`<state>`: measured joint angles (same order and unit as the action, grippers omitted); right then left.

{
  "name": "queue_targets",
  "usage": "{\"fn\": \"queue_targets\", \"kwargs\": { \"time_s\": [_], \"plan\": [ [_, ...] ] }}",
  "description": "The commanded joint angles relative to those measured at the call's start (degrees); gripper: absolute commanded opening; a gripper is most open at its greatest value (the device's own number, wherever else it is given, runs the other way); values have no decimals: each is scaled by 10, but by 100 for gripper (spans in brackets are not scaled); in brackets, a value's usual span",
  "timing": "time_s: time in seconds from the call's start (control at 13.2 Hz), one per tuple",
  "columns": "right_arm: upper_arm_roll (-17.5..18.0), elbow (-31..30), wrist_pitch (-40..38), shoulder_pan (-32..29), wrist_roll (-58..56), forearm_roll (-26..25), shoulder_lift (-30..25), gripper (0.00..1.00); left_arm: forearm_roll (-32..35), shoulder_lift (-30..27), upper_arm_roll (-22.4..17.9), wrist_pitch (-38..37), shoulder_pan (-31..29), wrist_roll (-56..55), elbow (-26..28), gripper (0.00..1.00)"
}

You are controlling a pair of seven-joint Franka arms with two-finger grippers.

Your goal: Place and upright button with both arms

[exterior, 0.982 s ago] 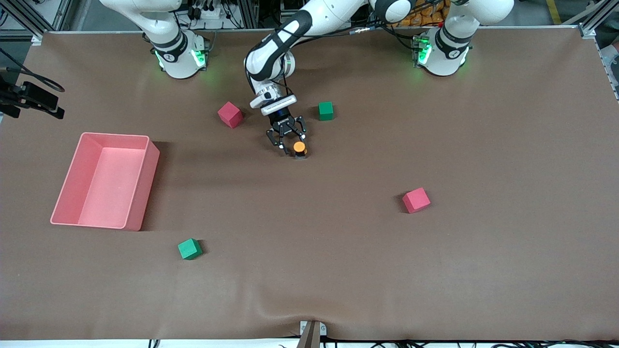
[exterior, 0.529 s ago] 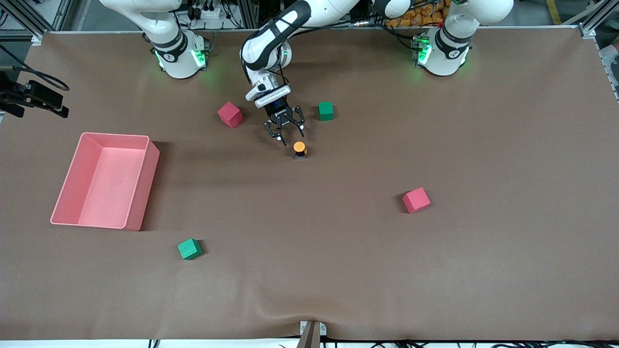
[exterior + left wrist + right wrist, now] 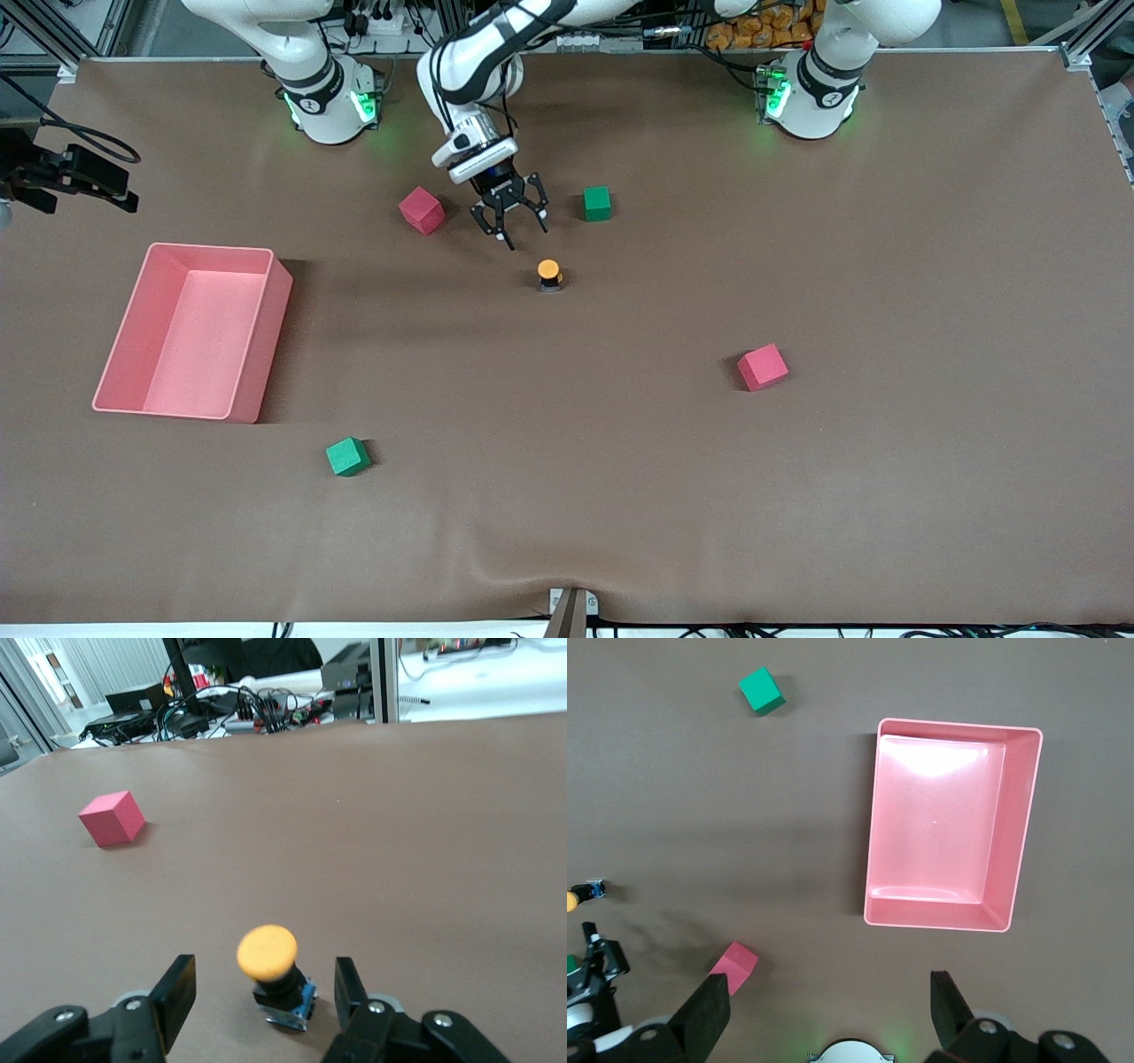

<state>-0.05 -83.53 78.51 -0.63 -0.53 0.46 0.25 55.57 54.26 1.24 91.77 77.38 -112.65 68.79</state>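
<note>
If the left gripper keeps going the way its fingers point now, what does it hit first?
Most likely the button: it stands upright, centred ahead of the left gripper's open fingers. Depth is uncertain; the tips could meet bare table short of it.

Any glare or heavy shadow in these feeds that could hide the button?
Front view: even light, button crisp, upright, small shadow only; bin casts a broad shadow. Left wrist view: button sharp between the open left gripper fingers. Right wrist view: bright glare on the bin floor; button barely at the frame edge.
</note>
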Motion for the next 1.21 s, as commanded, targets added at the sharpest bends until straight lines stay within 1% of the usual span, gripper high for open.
{"fn": "queue_targets", "kwargs": {
  "time_s": [0.0, 0.23, 0.6, 0.68, 0.76, 0.98, 1.13],
  "plan": [
    [-1, 5, -1, 2, 2, -5, -2, 100, -51, -63, 5, -4, -38, 100, 12, 72],
    [-1, -9, 21, 1, 2, -5, -4, 100, -89, -102, 5, -4, -76, 203, 9, 72],
    [-2, -13, 37, 1, 2, -6, -4, 100, -199, -194, 4, -2, -166, 447, 8, 71],
    [-2, -16, 43, -1, 2, -6, -5, 100, -229, -208, 4, -2, -186, 480, 7, 71],
    [-2, -19, 50, -1, 2, -6, -7, 100, -255, -221, 4, -2, -204, 499, 7, 72],
    [-3, -30, 64, -1, 2, -6, -10, 100, -294, -242, 5, -2, -249, 540, 6, 72],
    [-3, -37, 70, -1, 2, -6, -12, 100, -334, -261, 6, 1, -301, 554, 6, 72]
  ]
}}
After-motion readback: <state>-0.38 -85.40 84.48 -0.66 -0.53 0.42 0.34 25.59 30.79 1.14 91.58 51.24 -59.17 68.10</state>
